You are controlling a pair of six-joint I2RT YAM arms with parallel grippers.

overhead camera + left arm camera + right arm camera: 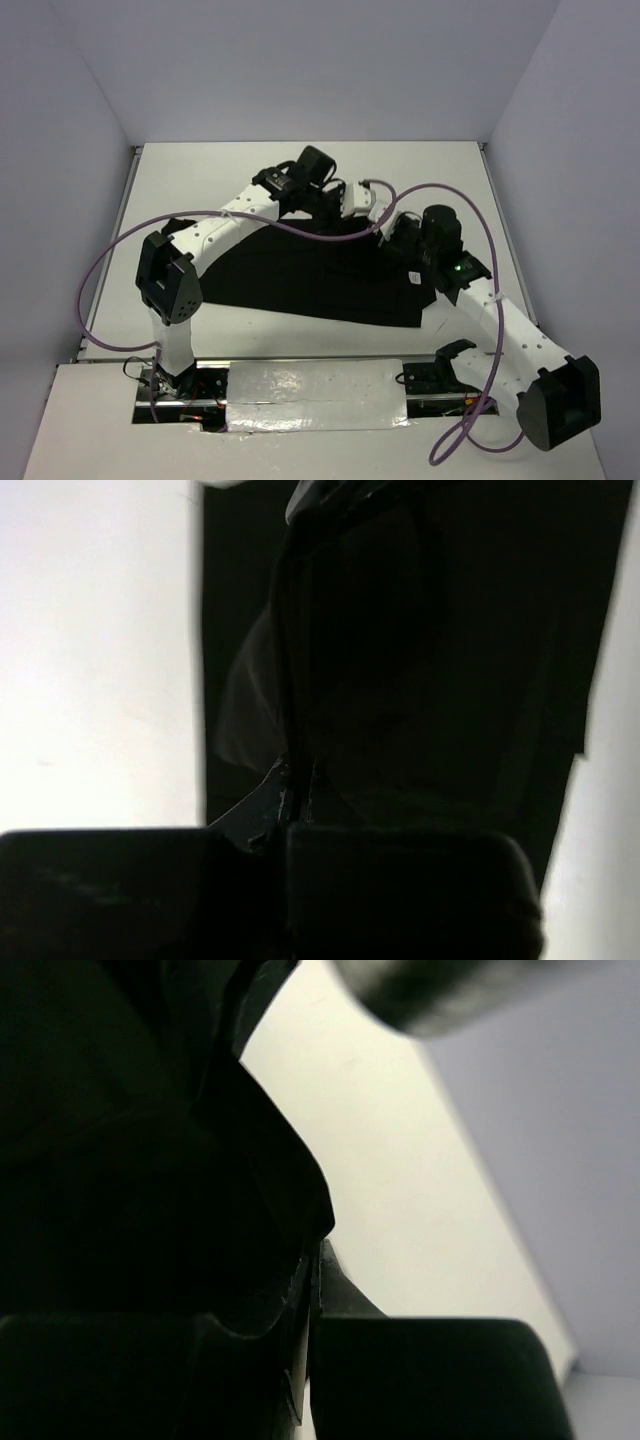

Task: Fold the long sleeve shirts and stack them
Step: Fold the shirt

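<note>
shirt [300, 280] on wht table [220, 175], lilac walls [300, 60]

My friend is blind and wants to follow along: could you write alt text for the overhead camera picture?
Two white robot arms reach over a black shirt spread on a white table, the left gripper and right gripper shut on its far edge, close together. A small white tag shows near its right side.

White table [200, 170] — silvery tape strip [315, 395]
</note>
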